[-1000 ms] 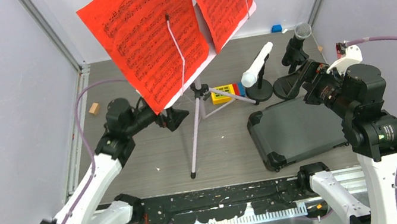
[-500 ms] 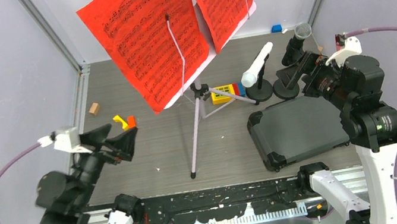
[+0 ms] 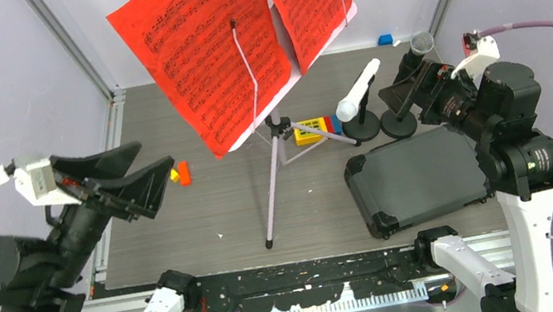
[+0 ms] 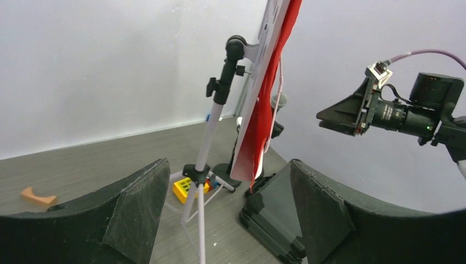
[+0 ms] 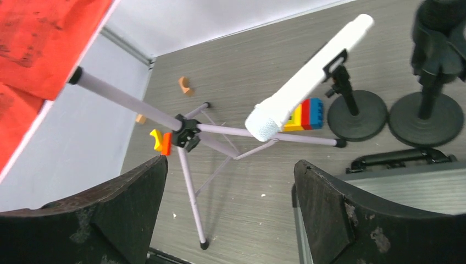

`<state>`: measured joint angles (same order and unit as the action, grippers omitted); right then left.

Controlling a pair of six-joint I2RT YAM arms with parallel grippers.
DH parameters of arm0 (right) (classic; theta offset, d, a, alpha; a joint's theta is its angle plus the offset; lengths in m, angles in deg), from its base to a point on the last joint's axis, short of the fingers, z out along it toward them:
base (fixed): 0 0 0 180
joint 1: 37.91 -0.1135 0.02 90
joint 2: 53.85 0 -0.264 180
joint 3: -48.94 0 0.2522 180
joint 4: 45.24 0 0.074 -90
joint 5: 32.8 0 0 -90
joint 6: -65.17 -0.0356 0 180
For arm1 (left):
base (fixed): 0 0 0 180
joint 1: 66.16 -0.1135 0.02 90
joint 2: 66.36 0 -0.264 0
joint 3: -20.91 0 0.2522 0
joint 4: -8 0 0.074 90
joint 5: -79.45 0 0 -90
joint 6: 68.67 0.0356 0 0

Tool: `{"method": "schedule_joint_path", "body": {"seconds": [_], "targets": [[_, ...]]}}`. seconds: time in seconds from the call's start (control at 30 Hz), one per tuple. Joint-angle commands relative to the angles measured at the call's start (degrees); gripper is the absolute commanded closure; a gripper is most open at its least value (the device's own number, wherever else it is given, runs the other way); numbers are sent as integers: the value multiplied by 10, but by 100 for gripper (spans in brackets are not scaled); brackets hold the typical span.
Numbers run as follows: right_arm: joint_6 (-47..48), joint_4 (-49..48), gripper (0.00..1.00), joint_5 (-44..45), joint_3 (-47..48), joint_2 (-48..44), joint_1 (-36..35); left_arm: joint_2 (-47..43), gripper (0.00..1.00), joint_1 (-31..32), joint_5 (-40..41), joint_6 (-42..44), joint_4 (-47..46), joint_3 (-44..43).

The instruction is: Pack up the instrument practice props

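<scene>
None of the props is packed: the red sheet-music pages [image 3: 222,47] hang on the upright music desk [image 3: 274,181] mid-counter [image 3: 184,229], the white microphone [image 3: 359,88] and black microphone [image 3: 414,54] sit in their holders [image 3: 361,127] beside the shut case [image 3: 415,180], and the left hand [image 3: 156,155] and right hand [image 3: 400,86] hover wide open, empty.

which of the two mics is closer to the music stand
The white microphone, right beside the stand's tripod legs; the black microphone with the grey head stands farther right.

Cannot see the tops of the red sheet-music pages [image 3: 215,57] (cropped overhead), most of the music desk [image 4: 259,82] behind them, or the stem of the grey-headed microphone [image 3: 420,43] behind the right fingers [image 3: 404,92].
</scene>
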<state>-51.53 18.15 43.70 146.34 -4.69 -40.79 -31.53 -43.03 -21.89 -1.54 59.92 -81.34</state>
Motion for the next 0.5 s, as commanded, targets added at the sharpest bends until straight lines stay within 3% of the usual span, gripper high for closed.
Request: {"method": "schedule_joint_path", "body": {"seconds": [0.0,0.27,0.47], "targets": [[5,-37,10,-85,56,23,-1,52,18,-1,-66,-18,-47,-19],[-25,-24,14,-108,191,94,-31,97,18,-1,-88,-20,-54,-61],[37,55,14,22,360,205,-197,98,20,-1,-88,-25,-63,-69]]}}
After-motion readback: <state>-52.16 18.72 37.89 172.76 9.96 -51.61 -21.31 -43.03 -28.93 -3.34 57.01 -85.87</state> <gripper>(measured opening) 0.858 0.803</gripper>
